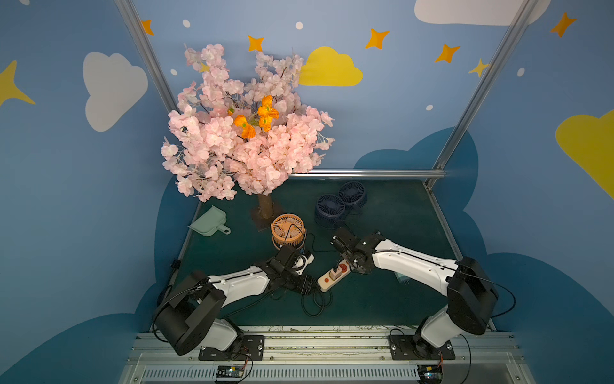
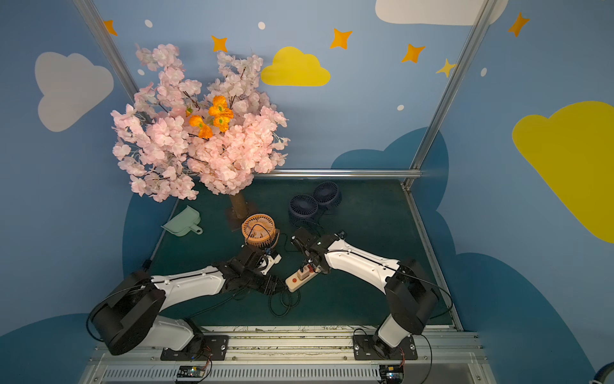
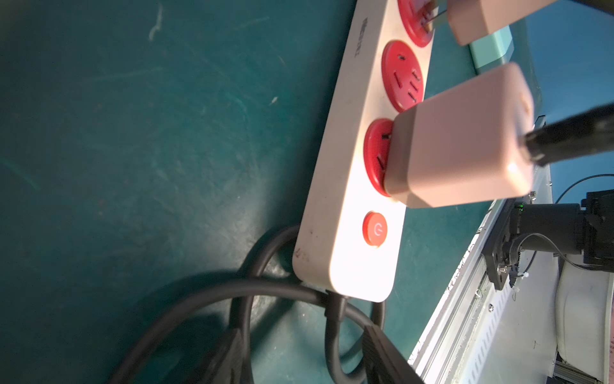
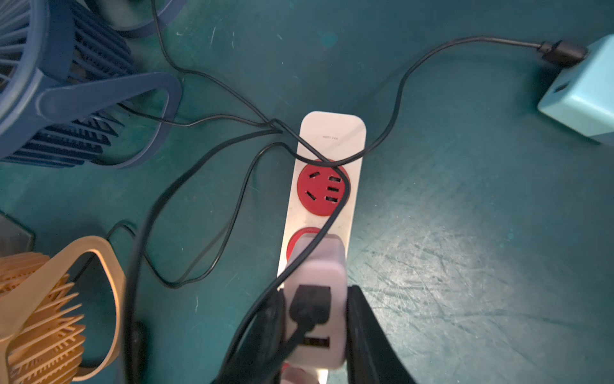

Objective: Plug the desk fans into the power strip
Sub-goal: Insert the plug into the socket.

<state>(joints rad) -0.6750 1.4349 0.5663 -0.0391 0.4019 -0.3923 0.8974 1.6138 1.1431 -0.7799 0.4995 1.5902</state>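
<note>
The cream power strip [image 1: 325,281] [image 2: 292,284] lies on the green mat with red sockets and a red button [image 3: 374,229]. A pink adapter [image 3: 465,143] sits plugged in next to the button. My right gripper [image 4: 315,319] [image 1: 345,264] is shut on a second pale pink adapter [image 4: 317,266] with a black cable. That adapter [image 3: 491,16] is tilted over a socket further along, its prongs at the socket face. The orange desk fan [image 1: 287,229] [image 4: 40,316] stands behind. My left gripper [image 3: 309,359] [image 1: 312,286] is open at the strip's button end, its fingers [image 3: 385,352] either side of the black cord [image 3: 332,332].
Two dark blue fans [image 1: 330,207] [image 1: 352,192] stand behind the strip, their thin cables [image 4: 398,96] trailing across it. A teal adapter [image 4: 584,96] lies to the right. A pink blossom tree [image 1: 246,133] and a mint dustpan [image 1: 209,221] stand at back left.
</note>
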